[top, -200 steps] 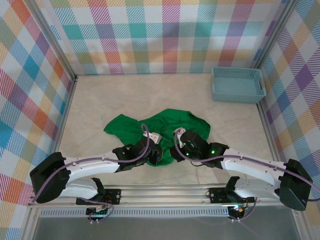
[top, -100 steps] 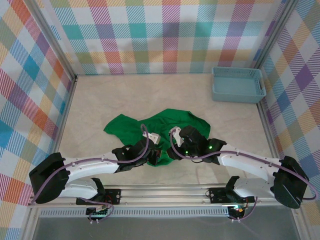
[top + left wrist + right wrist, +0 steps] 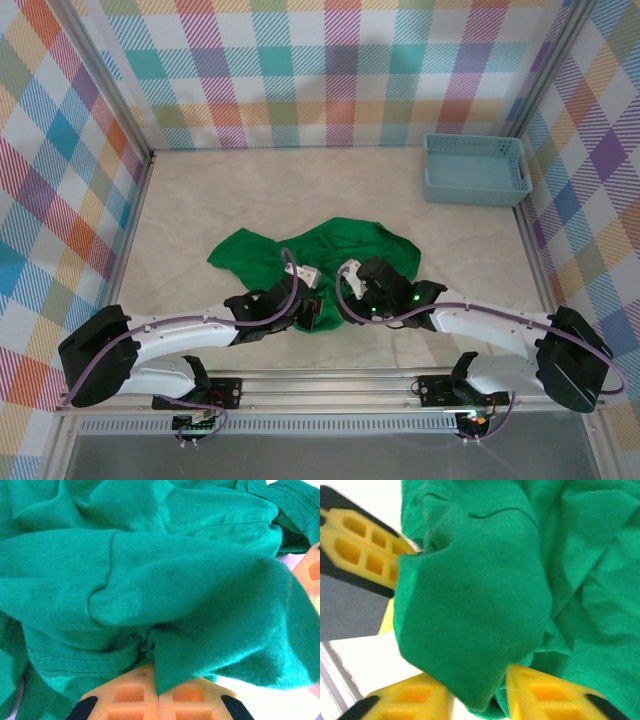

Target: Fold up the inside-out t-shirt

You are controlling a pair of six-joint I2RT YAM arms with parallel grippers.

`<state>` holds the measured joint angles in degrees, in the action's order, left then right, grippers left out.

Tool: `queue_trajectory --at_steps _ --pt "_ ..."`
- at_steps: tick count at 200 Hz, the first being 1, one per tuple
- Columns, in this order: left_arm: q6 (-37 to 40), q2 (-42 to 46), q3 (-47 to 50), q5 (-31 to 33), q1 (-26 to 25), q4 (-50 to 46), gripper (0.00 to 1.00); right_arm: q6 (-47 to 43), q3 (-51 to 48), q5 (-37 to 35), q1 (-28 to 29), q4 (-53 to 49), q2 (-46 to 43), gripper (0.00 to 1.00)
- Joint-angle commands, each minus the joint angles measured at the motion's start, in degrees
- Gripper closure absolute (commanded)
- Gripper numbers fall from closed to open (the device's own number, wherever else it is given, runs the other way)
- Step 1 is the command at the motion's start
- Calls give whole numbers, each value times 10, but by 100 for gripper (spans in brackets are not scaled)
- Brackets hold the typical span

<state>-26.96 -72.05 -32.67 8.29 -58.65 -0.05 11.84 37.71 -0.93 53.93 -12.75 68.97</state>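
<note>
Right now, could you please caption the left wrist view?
Left gripper shut on a bunched fold of the green t-shirt.

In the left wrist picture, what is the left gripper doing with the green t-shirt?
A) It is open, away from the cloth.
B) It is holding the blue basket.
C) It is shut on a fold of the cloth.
C: the two yellow fingers of the left gripper meet at the bottom edge, with a fold of the t-shirt pinched between them.
</note>
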Motion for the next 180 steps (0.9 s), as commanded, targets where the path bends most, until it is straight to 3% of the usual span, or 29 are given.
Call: queue_trajectory --at_steps 1,34,112,131,159,180 --pt "3 1 -17 33 -3 -23 100 -13 29 -17 -1 -10 -14 77" --pt "7 8 -32 90 -2 -64 100 -23 65 -26 0 -83 -53 91" --pt "15 6 -47 116 -2 -86 100 -9 98 -51 0 -156 -68 99" --pt "15 8 -52 141 -1 -106 100 -1 146 -17 1 -214 -72 100" --pt "33 5 -55 94 -2 -78 100 20 188 46 20 -230 -118 100" --pt "41 -3 -69 74 -5 -65 100 42 168 4 20 -214 -142 100"
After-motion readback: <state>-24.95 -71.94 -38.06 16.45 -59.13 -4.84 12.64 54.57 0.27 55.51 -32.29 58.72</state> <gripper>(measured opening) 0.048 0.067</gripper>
